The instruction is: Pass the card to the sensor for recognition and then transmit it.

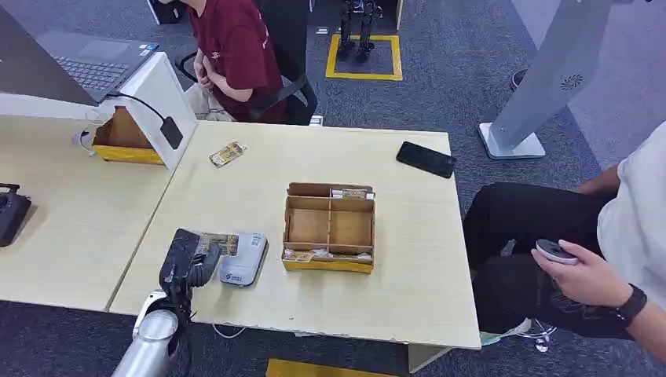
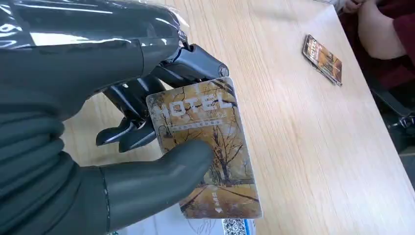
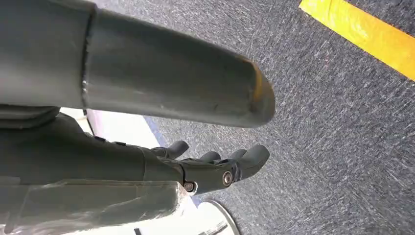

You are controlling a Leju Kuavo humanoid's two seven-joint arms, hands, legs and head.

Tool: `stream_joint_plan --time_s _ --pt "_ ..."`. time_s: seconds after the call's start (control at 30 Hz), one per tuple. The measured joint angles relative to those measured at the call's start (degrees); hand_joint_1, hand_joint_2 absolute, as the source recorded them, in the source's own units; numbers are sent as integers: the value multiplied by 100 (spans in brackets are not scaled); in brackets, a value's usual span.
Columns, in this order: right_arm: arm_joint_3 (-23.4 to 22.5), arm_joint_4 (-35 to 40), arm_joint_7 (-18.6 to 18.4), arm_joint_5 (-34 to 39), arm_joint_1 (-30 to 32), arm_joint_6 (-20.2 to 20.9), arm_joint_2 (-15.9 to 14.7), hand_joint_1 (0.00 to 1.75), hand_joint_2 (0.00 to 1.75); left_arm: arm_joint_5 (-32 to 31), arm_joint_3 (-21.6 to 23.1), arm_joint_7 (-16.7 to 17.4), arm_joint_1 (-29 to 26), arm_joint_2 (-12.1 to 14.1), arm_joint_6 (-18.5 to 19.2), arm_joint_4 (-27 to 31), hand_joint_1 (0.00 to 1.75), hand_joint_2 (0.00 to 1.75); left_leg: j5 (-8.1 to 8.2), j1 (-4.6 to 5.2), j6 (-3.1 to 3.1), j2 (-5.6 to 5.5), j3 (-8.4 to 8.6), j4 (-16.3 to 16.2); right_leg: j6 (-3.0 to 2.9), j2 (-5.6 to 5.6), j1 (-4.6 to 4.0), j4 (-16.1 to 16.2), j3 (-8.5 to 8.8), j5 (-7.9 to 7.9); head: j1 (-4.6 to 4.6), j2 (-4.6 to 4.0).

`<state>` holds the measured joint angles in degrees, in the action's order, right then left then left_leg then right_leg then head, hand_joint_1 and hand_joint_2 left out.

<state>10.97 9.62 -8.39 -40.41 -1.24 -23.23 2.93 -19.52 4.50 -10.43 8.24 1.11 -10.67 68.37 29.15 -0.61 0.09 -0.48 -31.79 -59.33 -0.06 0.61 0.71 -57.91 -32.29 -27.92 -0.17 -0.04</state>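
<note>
My left hand [image 1: 187, 263] pinches a hotel card [image 2: 208, 147] between thumb and fingers; the card is brown and gold with the word HOTEL on it. In the head view the card [image 1: 222, 244] sits at the hand's tips, right over the far-left end of the white sensor [image 1: 243, 258] lying flat on the table. A corner of the sensor [image 2: 230, 226] peeks out under the card. More cards [image 1: 228, 154] lie in a small stack further back on the table [image 1: 236, 188], seen too as cards [image 2: 323, 59]. My right hand [image 3: 205, 169] hangs over the carpet, fingers spread, holding nothing.
A divided cardboard box [image 1: 329, 227] stands just right of the sensor. A black phone [image 1: 426, 159] lies at the far right of the table. One person sits behind the table [image 1: 236, 47]; another sits at the right holding a small device [image 1: 556, 251].
</note>
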Motion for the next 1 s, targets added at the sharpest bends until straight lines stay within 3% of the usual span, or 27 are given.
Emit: stream_joint_plan --time_s 0.53,1.0 --pt "-4 0 13 -103 -2 26 0 0 0 -330 125 151 -54 37 267 -81 175 175 0 0 0 0 0 0 0 0 0 0 0 0 0 0" --pt "-4 0 57 -195 -7 17 0 0 0 -472 234 221 -58 31 282 -175 175 175 0 0 0 -1 1 0 0 -1 0 0 1 0 0 0"
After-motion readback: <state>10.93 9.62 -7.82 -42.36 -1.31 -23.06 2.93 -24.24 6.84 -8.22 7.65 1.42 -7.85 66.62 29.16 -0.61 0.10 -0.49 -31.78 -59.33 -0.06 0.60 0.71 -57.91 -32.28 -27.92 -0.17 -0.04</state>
